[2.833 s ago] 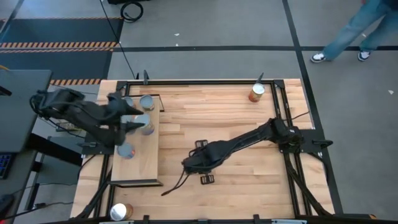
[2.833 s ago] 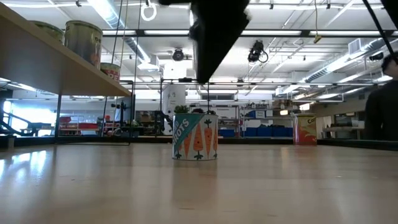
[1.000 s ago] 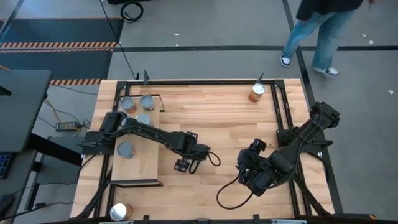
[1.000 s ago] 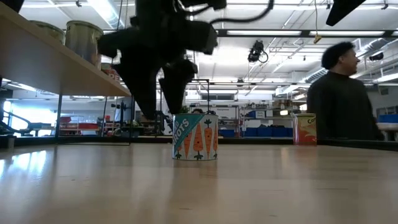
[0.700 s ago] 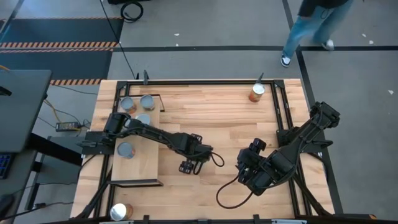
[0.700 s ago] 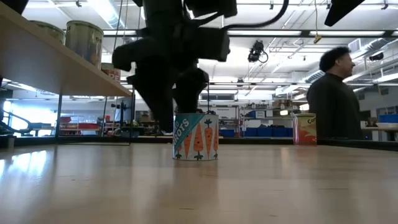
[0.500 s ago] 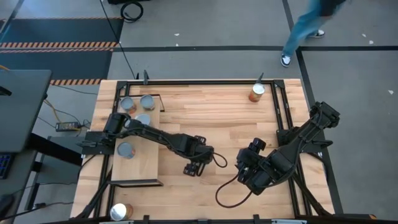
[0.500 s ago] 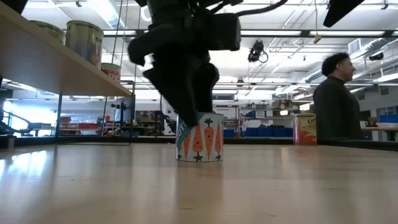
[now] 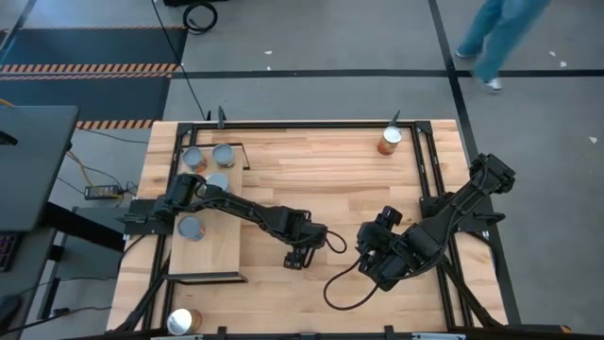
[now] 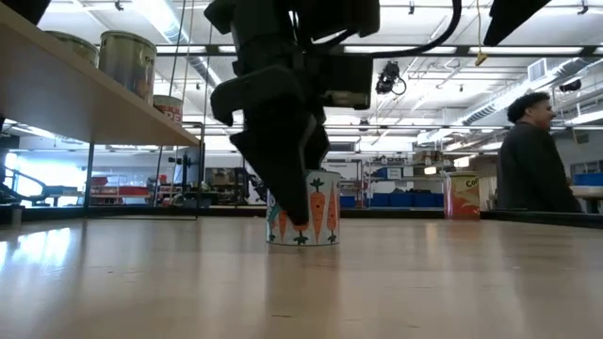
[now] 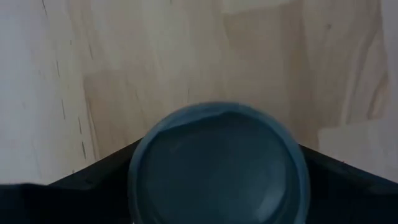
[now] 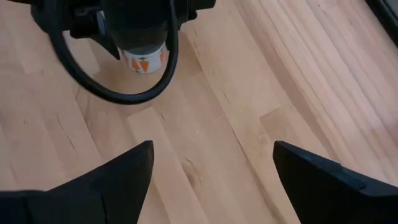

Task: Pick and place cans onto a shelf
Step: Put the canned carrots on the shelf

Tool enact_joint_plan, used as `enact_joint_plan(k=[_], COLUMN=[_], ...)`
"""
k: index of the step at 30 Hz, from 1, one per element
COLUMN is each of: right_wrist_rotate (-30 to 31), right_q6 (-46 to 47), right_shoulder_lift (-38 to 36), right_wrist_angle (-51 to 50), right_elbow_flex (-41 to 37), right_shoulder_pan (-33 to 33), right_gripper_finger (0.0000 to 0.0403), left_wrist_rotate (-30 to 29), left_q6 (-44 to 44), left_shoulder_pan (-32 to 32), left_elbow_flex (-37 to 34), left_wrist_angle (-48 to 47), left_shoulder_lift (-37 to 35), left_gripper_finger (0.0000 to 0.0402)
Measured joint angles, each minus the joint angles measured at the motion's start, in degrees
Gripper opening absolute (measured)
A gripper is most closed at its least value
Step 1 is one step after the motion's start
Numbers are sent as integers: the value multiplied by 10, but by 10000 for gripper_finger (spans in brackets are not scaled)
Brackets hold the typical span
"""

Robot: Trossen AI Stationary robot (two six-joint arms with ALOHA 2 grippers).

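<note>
A white can with orange carrots on its side [image 10: 316, 209] stands upright on the tabletop near the middle. Its bluish round top [image 11: 217, 165] shows in the lower middle of my left wrist view. My left gripper [image 9: 298, 256] is open and points down over this can, with one finger on either side of it. My right gripper [image 9: 368, 255] hangs open above the table to the right of it, with nothing between its fingers [image 12: 211, 180]. The shelf [image 9: 215, 247] stands at the table's left, with several cans [image 9: 224, 154] upright on it. My left gripper comes at the carrot can from above, its fingers [image 10: 287, 179] reaching down past the can's wall on two opposite sides. The can stands on the table. I cannot tell whether the fingers touch it.
An orange can [image 9: 389, 141] stands at the table's far right corner and another can [image 9: 184, 322] at the near left corner. A loose black cable [image 9: 344, 283] hangs from the right arm. A person [image 10: 542, 155] walks beyond the table.
My left gripper has gone toward the table's right edge and down, tipping steeper, and its fingers have come down around the carrot can. The person beyond the table has walked on.
</note>
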Motion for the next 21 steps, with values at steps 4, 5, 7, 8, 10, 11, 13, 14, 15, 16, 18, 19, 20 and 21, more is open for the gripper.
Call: enact_joint_plan(k=[4, 5, 7, 8, 10, 11, 13, 14, 15, 16, 18, 19, 20, 21], right_wrist_rotate=[0, 0, 0, 1, 2, 2, 1, 0, -2, -4, -6, -9, -13, -16], right_q6=[-27, -29, -33, -37, -52, -61, -86, -98, -106, -113, -120, -124, -127, -131], right_shoulder_lift=[0, 0, 0, 0, 0, 0, 0, 0, 0, -1, -1, -1, -1, -1], right_wrist_angle=[-2, -1, -1, -1, -1, -1, -1, -1, -1, -1, -1, -1, 0, 1], right_elbow_flex=[0, 0, 0, 0, 0, 0, 0, 0, 0, 0, 0, 0, 0, 0], right_shoulder_pan=[-10, -13, -19, -22, -30, -35, -44, -48, -52, -55, -58, -59, -60, -60], right_gripper_finger=[337, 337, 336, 336, 334, 334, 332, 332, 331, 329, 327, 325, 324, 323], left_wrist_rotate=[-1, -2, -2, -2, -2, -3, -5, -5, -5, -7, -11, -13, -13, -14], left_q6=[-28, -35, -56, -65, -81, -86, -89, -89, -90, -90, -95, -102, -106, -112], left_shoulder_pan=[0, 0, -1, -2, -3, -5, -5, -5, -5, -5, -5, -5, -5, -6], left_elbow_flex=[0, 0, 0, 0, 0, 0, 0, 0, 0, 0, 0, 0, 0, 0], left_wrist_angle=[5, 10, 14, 17, 33, 37, 35, 34, 33, 33, 33, 32, 32, 33], left_shoulder_lift=[-4, -5, -5, -5, -5, -5, -5, -5, -6, -6, -7, -7, -7, -7], left_gripper_finger=[315, 307, 292, 287, 284, 284, 286, 286, 286, 286, 286, 286, 286, 286])
